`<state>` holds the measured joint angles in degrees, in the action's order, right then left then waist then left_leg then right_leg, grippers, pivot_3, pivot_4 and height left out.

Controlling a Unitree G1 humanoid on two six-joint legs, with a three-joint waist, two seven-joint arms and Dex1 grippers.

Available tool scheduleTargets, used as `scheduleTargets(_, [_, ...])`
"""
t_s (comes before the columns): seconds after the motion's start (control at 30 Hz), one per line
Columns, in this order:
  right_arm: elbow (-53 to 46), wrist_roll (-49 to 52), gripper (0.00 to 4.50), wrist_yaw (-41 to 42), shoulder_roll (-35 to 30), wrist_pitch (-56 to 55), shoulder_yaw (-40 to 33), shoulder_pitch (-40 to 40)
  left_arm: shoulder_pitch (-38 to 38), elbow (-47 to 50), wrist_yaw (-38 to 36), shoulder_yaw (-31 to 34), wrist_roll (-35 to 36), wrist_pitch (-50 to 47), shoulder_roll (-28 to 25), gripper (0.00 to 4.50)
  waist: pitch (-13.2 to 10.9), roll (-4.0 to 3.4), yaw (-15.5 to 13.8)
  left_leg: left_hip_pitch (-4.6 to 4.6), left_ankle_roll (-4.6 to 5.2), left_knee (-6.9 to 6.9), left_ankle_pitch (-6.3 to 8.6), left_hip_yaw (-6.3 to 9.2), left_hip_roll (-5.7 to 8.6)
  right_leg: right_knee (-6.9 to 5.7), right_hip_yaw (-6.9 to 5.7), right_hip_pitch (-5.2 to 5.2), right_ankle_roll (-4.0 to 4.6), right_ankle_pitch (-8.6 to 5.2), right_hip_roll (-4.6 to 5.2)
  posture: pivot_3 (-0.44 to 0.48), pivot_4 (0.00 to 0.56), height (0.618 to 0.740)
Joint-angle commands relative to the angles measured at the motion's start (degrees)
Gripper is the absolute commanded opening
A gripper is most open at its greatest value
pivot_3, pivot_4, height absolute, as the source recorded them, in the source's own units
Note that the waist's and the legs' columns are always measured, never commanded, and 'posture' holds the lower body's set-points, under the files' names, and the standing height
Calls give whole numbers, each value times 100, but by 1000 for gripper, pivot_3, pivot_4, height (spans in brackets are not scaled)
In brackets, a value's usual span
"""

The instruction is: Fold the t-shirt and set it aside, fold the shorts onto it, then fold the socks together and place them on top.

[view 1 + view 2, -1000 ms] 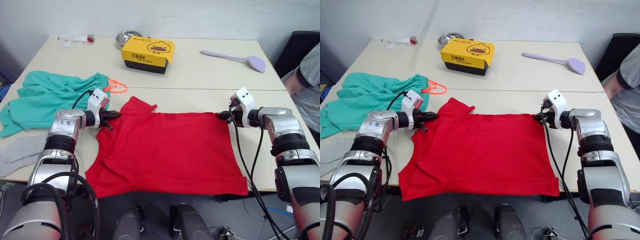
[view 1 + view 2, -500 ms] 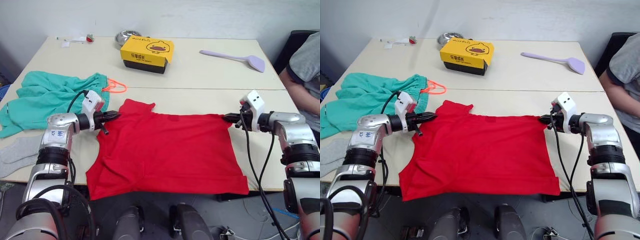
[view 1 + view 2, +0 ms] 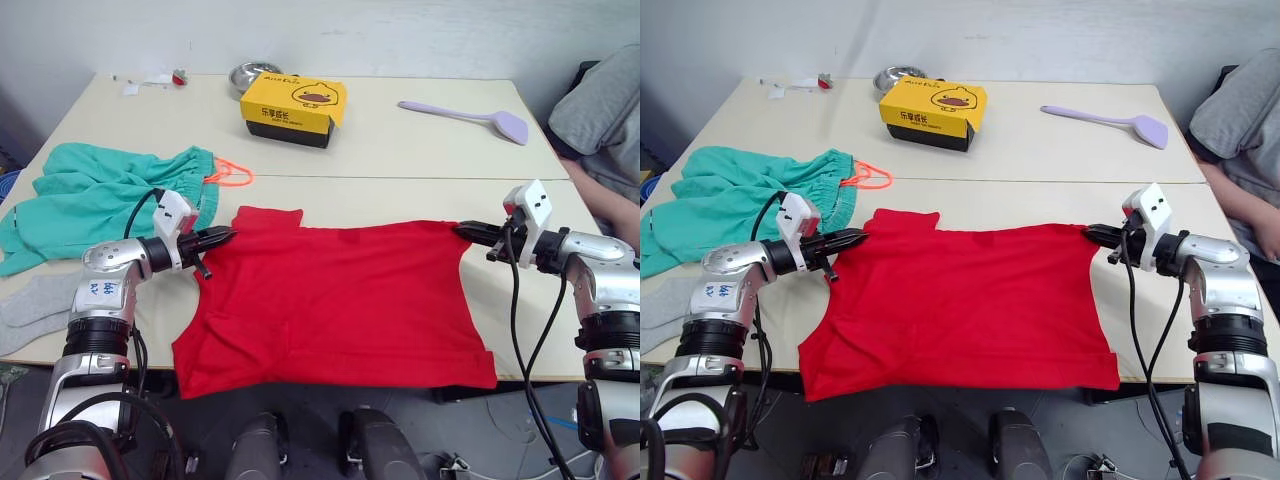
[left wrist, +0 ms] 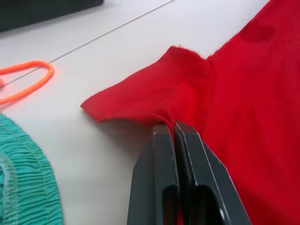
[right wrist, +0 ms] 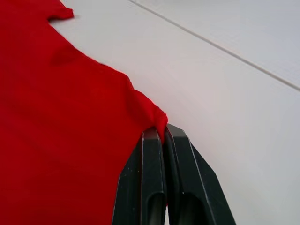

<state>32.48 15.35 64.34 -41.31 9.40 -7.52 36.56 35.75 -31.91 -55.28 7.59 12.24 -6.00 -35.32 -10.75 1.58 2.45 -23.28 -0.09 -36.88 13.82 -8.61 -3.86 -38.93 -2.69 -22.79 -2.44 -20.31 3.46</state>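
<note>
The red t-shirt [image 3: 335,300] lies spread across the table's front, its lower edge hanging over the near edge. My left gripper [image 3: 222,237] is shut on the cloth at the shirt's left side by a sleeve [image 4: 154,96]. My right gripper [image 3: 466,231] is shut on the shirt's far right corner [image 5: 152,115]. Between them the shirt's far edge is pulled taut. The teal shorts [image 3: 95,195] with an orange drawstring [image 3: 232,172] lie crumpled at the left. Grey socks [image 3: 35,305] sit at the front left edge.
A yellow box [image 3: 293,105] and a metal bowl [image 3: 250,72] stand at the back middle. A lilac spatula [image 3: 470,117] lies at the back right. A person in grey [image 3: 605,110] leans in at the right edge. Small scraps [image 3: 150,80] lie in the far left corner.
Both grippers have moved outward, the left to the left and the right to the right, stretching the shirt's far edge wider and flatter. The person at the right has leaned further in.
</note>
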Motion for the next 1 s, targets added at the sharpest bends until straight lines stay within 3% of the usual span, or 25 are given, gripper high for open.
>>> scheduleTargets(0.03, [-14, 155, 0, -38, 30, -521, -294, -68, 92, -10, 108, 260, 140, 349, -78, 24, 0, 0, 2, 0, 0, 0, 0, 0, 0, 1, 0, 0, 0, 0, 0, 0, 150, 740])
scheduleTargets(0.47, [-134, 380, 0, 685, -35, -1558, -286, -798, -366, 203, -242, 357, 281, 562, -282, 24, -1, 1, 31, 3, 0, 4, 0, 1, 0, 4, -1, 4, 0, 0, -1, 0, 150, 740])
scheduleTargets(1.0, [43, 112, 0, 841, 15, -2102, -93, -1237, -1023, 516, -309, 250, 120, 799, -392, 24, -3, 0, 61, 12, 4, 12, 1, 13, 1, 6, -6, 13, 0, 3, 4, 0, 150, 740])
